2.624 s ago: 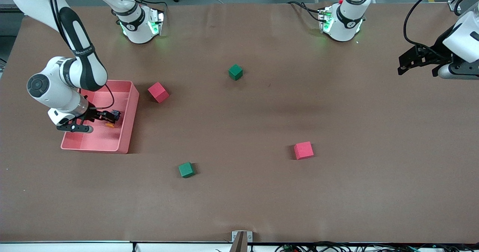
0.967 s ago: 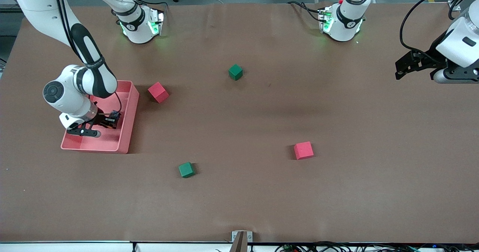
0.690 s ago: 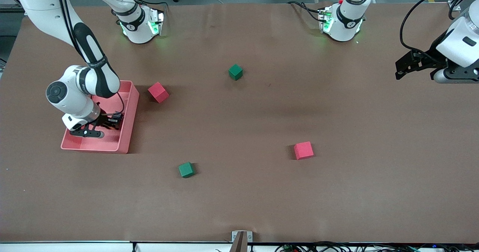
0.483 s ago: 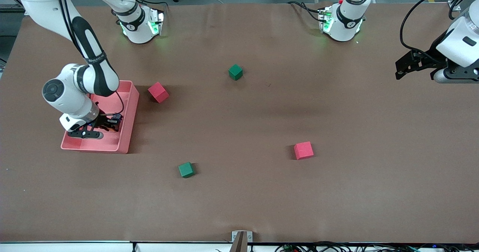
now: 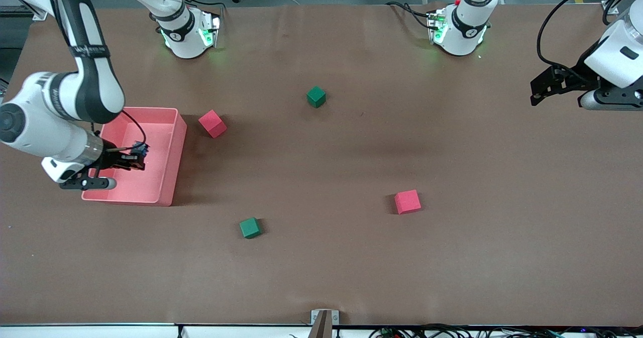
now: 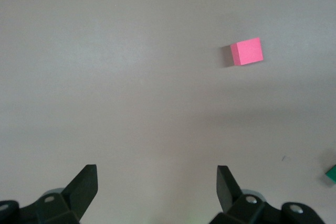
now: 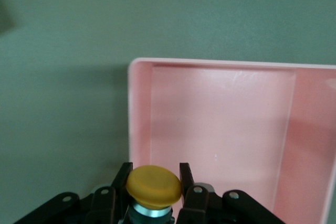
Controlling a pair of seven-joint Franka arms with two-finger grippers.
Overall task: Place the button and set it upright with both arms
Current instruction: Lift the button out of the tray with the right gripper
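Observation:
My right gripper [image 5: 136, 158] is shut on the button [image 7: 154, 186] and holds it in the air over the pink tray [image 5: 173, 144]. The right wrist view shows the round orange cap between the two black fingers [image 7: 185, 177], with a metal ring under it, above the tray's wall [image 7: 139, 108]. In the front view the button shows only as a small dark bit at the fingertips [image 5: 141, 150]. My left gripper [image 5: 540, 89] is open and empty, and waits in the air over the left arm's end of the table; its fingers [image 6: 84, 187] stand wide apart over bare table.
A red cube [image 5: 212, 123] lies beside the tray. A green cube [image 5: 316, 96] lies mid-table, a second green cube [image 5: 249, 227] and a second red cube [image 5: 407, 201] nearer the front camera. The left wrist view shows a red cube [image 6: 247, 52].
My right gripper went down into the tray, closed on the button and has risen with it, shifting toward the right arm's end. The left arm has barely moved.

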